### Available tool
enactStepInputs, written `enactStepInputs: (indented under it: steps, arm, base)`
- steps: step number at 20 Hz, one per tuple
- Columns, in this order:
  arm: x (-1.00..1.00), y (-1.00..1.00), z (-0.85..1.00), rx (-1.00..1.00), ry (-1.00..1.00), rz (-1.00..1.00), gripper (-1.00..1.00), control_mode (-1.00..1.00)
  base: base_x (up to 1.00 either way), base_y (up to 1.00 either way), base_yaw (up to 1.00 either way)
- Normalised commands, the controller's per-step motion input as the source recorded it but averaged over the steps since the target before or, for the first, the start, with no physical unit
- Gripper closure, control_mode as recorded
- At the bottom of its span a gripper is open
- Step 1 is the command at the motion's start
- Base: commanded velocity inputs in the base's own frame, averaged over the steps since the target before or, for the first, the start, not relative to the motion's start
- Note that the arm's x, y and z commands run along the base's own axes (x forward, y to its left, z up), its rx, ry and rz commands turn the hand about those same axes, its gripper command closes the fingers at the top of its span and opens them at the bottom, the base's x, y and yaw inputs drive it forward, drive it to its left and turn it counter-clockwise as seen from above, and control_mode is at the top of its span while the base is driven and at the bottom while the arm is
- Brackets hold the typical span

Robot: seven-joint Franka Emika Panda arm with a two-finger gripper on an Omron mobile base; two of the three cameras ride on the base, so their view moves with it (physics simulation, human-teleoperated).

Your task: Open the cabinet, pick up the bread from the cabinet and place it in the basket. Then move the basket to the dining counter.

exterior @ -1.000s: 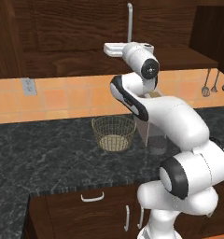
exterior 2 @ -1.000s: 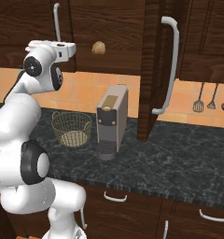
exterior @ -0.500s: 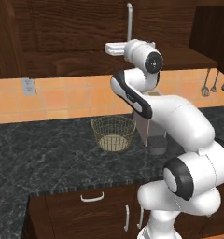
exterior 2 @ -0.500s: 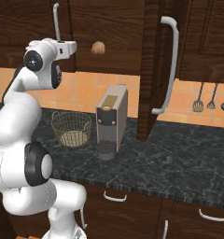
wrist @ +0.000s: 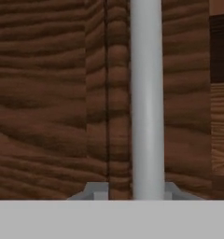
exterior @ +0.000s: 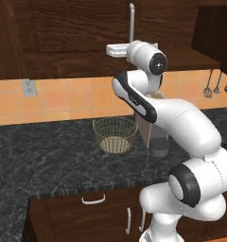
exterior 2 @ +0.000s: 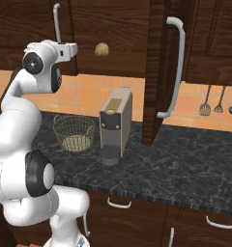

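The cabinet's (exterior 2: 113,19) right door (exterior 2: 154,72) stands swung open, and the bread (exterior 2: 102,49), a small golden loaf, sits inside on the shelf. My gripper (exterior 2: 57,44) (exterior: 131,43) is up at the left door's silver bar handle (exterior 2: 56,21) (exterior: 132,21). In the hand view the handle (wrist: 146,93) runs straight up between my fingertips (wrist: 95,190), against the right one only. The gripper (wrist: 134,191) is still partly open around it. The round wire basket (exterior: 115,134) (exterior 2: 74,132) stands on the black counter below. The dining counter is out of view.
A grey coffee machine (exterior 2: 115,125) (exterior: 155,139) stands right of the basket on the black speckled counter (exterior 2: 185,164). Kitchen utensils (exterior 2: 218,102) hang on the tiled wall at the right. The open door's long handle (exterior 2: 175,67) juts out over the counter.
My wrist has risen slightly. The left door's handle has shifted slightly; the bread and the basket stand where they were.
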Motion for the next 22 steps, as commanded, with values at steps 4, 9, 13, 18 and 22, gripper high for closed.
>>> enactStepInputs:
  steps: [4, 9, 13, 18, 22]
  arm:
    - [-0.64, 0.85, 0.01, 0.00, 0.00, 0.01, 1.00, -1.00]
    - [-0.67, 1.00, 0.00, 0.00, 0.00, 0.00, 1.00, -1.00]
    - [-0.66, 0.95, 0.03, 0.00, 0.00, 0.00, 1.00, -1.00]
    - [-0.49, 0.79, 0.01, 0.00, 0.02, 0.00, 1.00, -1.00]
    - [-0.53, 0.71, 0.01, 0.00, 0.03, 0.00, 1.00, -1.00]
  base:
    - [0.00, 0.00, 0.00]
    - [0.00, 0.00, 0.00]
    - [0.00, 0.00, 0.00]
    - [0.00, 0.00, 0.00]
    - [0.00, 0.00, 0.00]
